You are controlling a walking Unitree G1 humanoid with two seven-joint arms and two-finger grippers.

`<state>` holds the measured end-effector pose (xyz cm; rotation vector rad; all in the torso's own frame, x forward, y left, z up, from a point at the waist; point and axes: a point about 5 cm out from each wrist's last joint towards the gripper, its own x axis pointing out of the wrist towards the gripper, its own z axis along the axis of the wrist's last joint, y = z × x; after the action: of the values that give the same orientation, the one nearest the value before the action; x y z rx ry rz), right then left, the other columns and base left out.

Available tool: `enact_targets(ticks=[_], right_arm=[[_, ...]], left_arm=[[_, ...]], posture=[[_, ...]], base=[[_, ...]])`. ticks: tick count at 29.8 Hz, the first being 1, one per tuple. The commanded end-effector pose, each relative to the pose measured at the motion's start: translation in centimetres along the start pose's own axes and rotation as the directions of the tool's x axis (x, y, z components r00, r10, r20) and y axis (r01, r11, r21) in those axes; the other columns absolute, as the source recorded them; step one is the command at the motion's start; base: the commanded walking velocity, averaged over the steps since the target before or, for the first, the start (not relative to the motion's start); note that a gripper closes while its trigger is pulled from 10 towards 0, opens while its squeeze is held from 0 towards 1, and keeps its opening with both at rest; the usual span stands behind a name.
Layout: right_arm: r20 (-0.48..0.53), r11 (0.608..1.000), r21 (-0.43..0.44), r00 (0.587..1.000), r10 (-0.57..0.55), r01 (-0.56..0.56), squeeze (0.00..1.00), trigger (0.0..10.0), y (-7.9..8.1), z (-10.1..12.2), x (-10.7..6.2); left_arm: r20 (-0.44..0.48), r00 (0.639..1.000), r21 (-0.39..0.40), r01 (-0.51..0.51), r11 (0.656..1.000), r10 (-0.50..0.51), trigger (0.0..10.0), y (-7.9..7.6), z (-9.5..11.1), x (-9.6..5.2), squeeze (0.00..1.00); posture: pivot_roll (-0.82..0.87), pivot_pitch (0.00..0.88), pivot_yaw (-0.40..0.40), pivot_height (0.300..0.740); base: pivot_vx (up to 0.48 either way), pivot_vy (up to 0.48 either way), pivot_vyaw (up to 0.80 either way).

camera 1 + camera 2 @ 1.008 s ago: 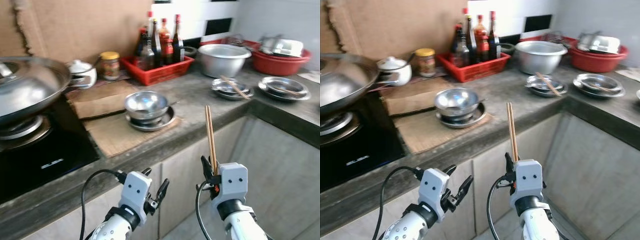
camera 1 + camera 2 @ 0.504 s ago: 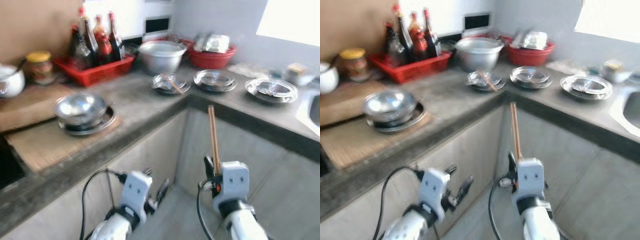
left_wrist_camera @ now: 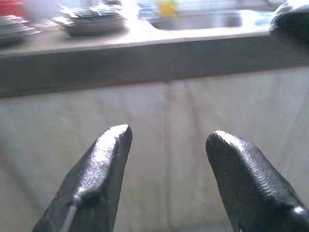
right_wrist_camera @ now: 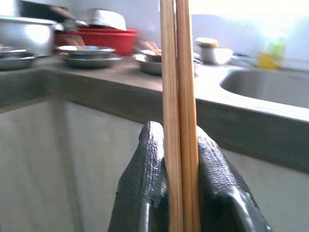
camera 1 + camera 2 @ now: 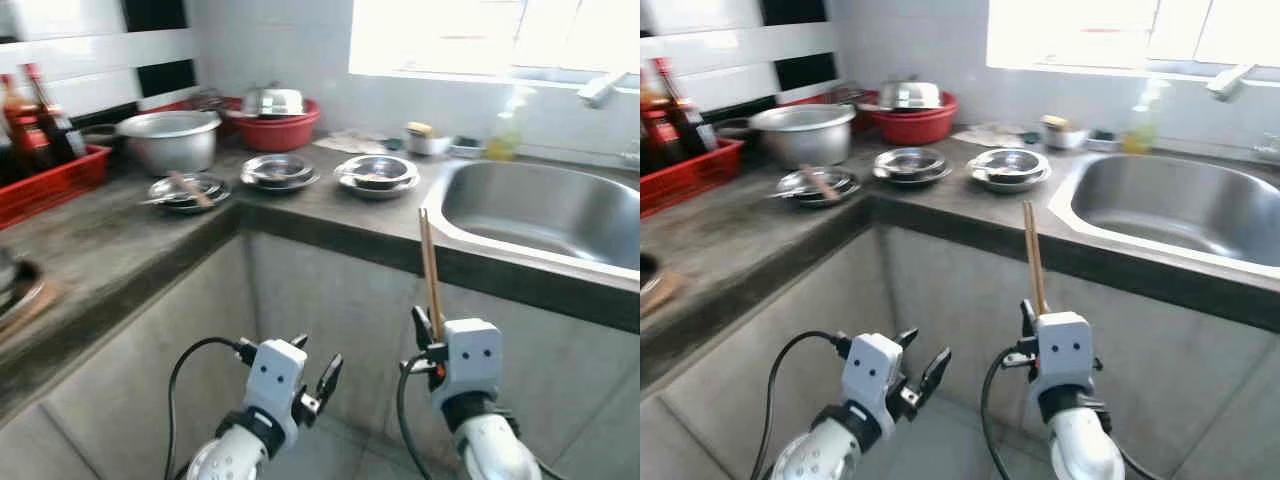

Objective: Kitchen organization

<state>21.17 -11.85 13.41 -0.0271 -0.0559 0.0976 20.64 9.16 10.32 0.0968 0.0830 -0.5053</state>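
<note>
A pair of wooden chopsticks (image 5: 429,270) stands upright in my right gripper (image 5: 424,328), which is shut on it low in front of the counter's cabinet face. In the right wrist view the two sticks (image 4: 178,87) run side by side between the black fingers (image 4: 145,164). My left gripper (image 5: 315,358) hangs at the same height to the left, open with nothing between its fingers (image 3: 108,159). Three sets of stacked steel dishes (image 5: 278,171) sit on the grey counter (image 5: 100,235). The leftmost dish (image 5: 187,189) has chopsticks lying across it.
A steel sink (image 5: 520,205) is set in the counter at the right, with a faucet (image 5: 598,90) and a yellow soap bottle (image 5: 506,135) behind it. At the back left stand a steel pot (image 5: 170,137), a red basin (image 5: 272,117) and a red bottle tray (image 5: 45,160).
The camera has swung right: the stove and wok have left the picture, the steel bowl is only partly in view at the left edge, and the sink has come in. Both grippers keep their pose, the right still holding the chopsticks.
</note>
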Motion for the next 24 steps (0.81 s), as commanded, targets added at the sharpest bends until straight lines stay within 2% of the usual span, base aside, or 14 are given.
enact_targets(ticks=[1, 4, 11, 13, 15, 16, 21, 24], right_arm=[[0.010, 0.999, -0.028, 1.000, -0.021, 0.022, 0.00, 10.0, -0.6, 0.3, 0.2], [0.015, 0.999, -0.031, 0.999, -0.030, 0.031, 0.00, 10.0, -0.7, 0.4, 0.3], [0.032, 0.996, -0.054, 0.997, -0.065, 0.067, 0.00, 10.0, -1.6, 1.0, 1.3], [0.051, 0.995, -0.058, 0.996, -0.072, 0.075, 0.00, 10.0, -1.8, 1.5, 1.6], [0.074, 0.995, -0.051, 0.993, -0.088, 0.092, 0.00, 10.0, -2.2, 2.2, 2.1], [0.106, 0.993, -0.057, 0.989, -0.100, 0.107, 0.00, 10.0, -2.7, 3.3, 2.9], [0.189, 0.985, -0.088, 0.973, -0.130, 0.149, 0.00, 10.0, -4.3, 6.0, 4.8], [0.204, 0.983, -0.092, 0.969, -0.137, 0.159, 0.00, 10.0, -4.7, 6.6, 5.3]], left_arm=[[0.021, 1.000, -0.019, 0.004, 1.000, -0.003, 10.0, -0.3, 0.6, 0.4, 0.00], [0.030, 0.999, -0.038, -0.014, 0.999, 0.015, 10.0, 0.0, 0.8, 0.4, 0.00], [0.074, 0.995, -0.056, -0.057, 0.997, 0.061, 10.0, 0.8, 1.9, 1.0, 0.00], [0.099, 0.992, -0.035, -0.074, 0.997, 0.077, 10.0, 1.2, 2.4, 1.2, 0.00], [0.111, 0.990, -0.045, -0.085, 0.995, 0.090, 10.0, 1.5, 2.8, 1.4, 0.00], [0.134, 0.986, -0.039, -0.097, 0.994, 0.102, 10.0, 2.0, 3.5, 1.8, 0.00], [0.187, 0.974, -0.011, -0.127, 0.992, 0.127, 10.0, 3.3, 5.0, 2.7, 0.00], [0.194, 0.971, -0.001, -0.139, 0.990, 0.137, 10.0, 3.7, 5.3, 2.9, 0.00]], posture=[[0.01, 0.000, -0.026, 0.740], [0.01, 0.000, -0.025, 0.740], [0.01, 0.000, -0.027, 0.740], [0.01, 0.000, -0.027, 0.740], [0.01, 0.000, -0.026, 0.740], [0.01, 0.000, -0.028, 0.740], [0.01, 0.000, -0.027, 0.740], [0.01, 0.000, -0.028, 0.740]], base=[[0.259, 0.000, -0.77], [0.000, 0.000, -0.65], [0.000, 0.000, 0.00], [0.000, 0.000, 0.00], [0.000, 0.000, 0.00], [0.000, 0.000, 0.00], [0.053, 0.000, 0.00], [0.280, 0.000, -0.27]])
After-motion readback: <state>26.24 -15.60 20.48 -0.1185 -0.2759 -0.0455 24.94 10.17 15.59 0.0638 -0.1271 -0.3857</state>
